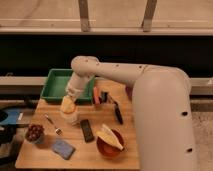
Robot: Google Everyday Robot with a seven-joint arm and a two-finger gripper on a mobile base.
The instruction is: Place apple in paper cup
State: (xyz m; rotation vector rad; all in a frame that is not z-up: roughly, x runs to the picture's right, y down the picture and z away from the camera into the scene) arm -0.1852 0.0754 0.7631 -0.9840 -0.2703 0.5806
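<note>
The apple [67,105], yellow-orange and round, sits at the mouth of the cream-white paper cup [70,118], which stands upright on the left half of the wooden table [80,155]. My gripper [70,99] comes down from the white arm directly above the cup and is opening at the apple's top. The cup's rim is mostly hidden behind the apple.
A green tray [57,84] lies behind the cup. An orange stick [96,96] and a black-handled tool [117,112] lie to the right. Near the front are a black bar [87,130], a red-orange bowl [107,149] holding a pale wedge, a blue sponge [63,148] and a dark bowl of brown pieces [34,133].
</note>
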